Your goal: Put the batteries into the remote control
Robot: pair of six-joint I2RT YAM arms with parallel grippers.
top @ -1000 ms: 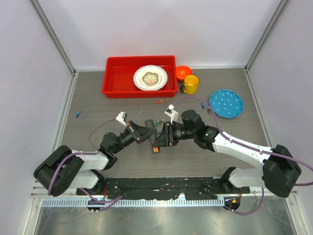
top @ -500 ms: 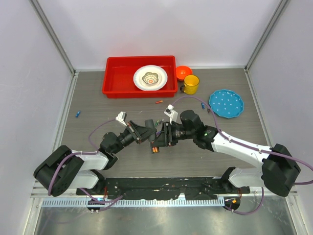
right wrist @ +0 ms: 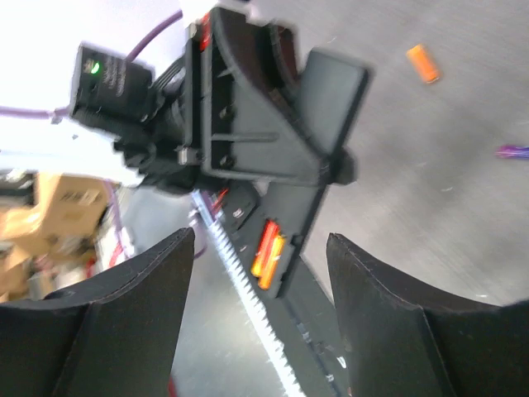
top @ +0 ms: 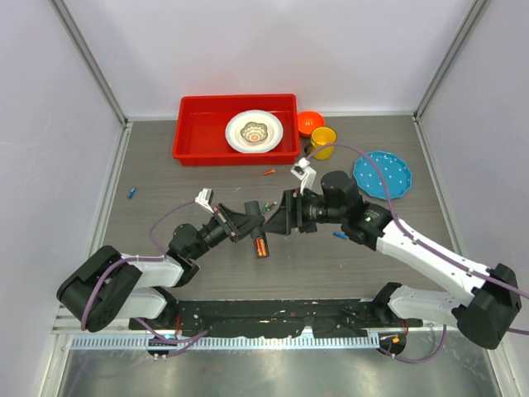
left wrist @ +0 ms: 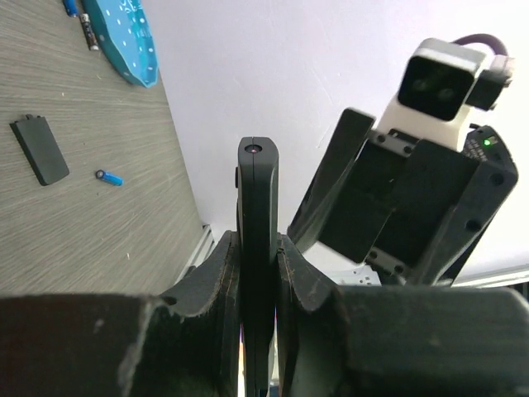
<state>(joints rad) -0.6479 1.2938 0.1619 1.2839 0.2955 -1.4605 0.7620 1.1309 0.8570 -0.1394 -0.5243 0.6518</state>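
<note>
My left gripper (top: pixel 242 222) is shut on the remote control (top: pixel 258 242), a slim black bar held above the table and seen edge-on (left wrist: pixel 257 198) between the fingers in the left wrist view. Its open slot holds two batteries (top: pixel 261 247), red and orange (right wrist: pixel 269 249), side by side. My right gripper (top: pixel 278 221) stands open just right of the remote, with nothing between its fingers (right wrist: pixel 258 246). A small flat black cover (left wrist: pixel 40 150) lies on the table.
At the back stand a red bin (top: pixel 198 132) holding a white dish (top: pixel 254 131), an orange bowl (top: pixel 310 122) and a yellow mug (top: pixel 322 142). A blue plate (top: pixel 382 174) is at the right. Loose batteries lie about: blue (top: pixel 131 193), red (top: pixel 269 172), blue (top: pixel 339 235).
The right gripper has opened and drawn back up and to the right, away from the remote. The red and orange batteries stay in the slot. The left arm has not moved.
</note>
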